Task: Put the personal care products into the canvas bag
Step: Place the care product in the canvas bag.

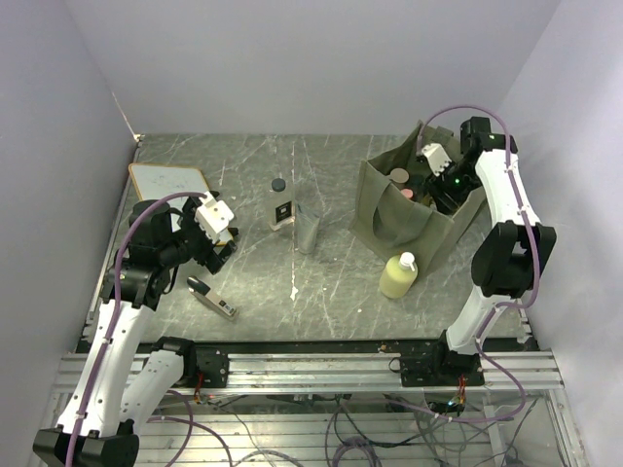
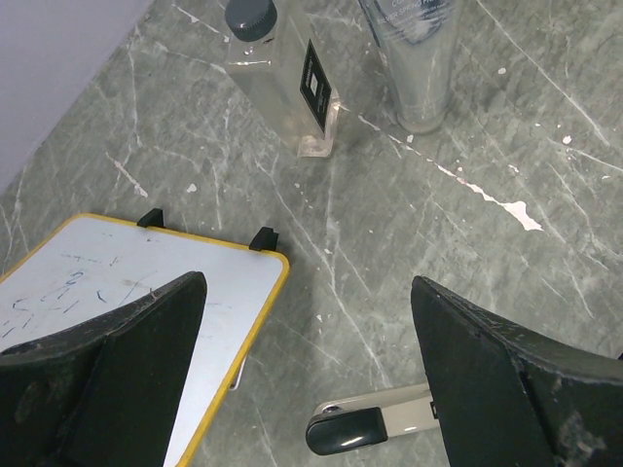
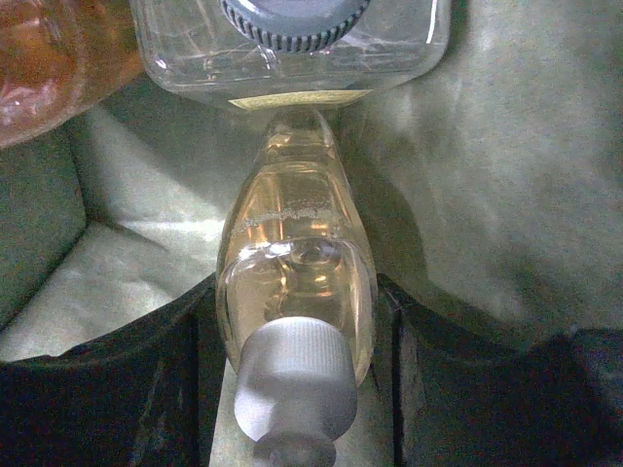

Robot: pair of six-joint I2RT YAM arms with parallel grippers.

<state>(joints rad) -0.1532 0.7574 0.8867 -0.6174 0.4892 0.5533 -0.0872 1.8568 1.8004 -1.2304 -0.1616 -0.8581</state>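
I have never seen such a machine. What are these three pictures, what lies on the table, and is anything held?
Two robot arms stand at a table edge. One picture looks down from above; the others come from a camera on each wrist. The right gripper, inside the canvas bag, holds a pale amber bottle. The left gripper is open and empty. On the table stand a clear bottle, a grey container and a yellow-green bottle; a white board and a slim gadget lie there.
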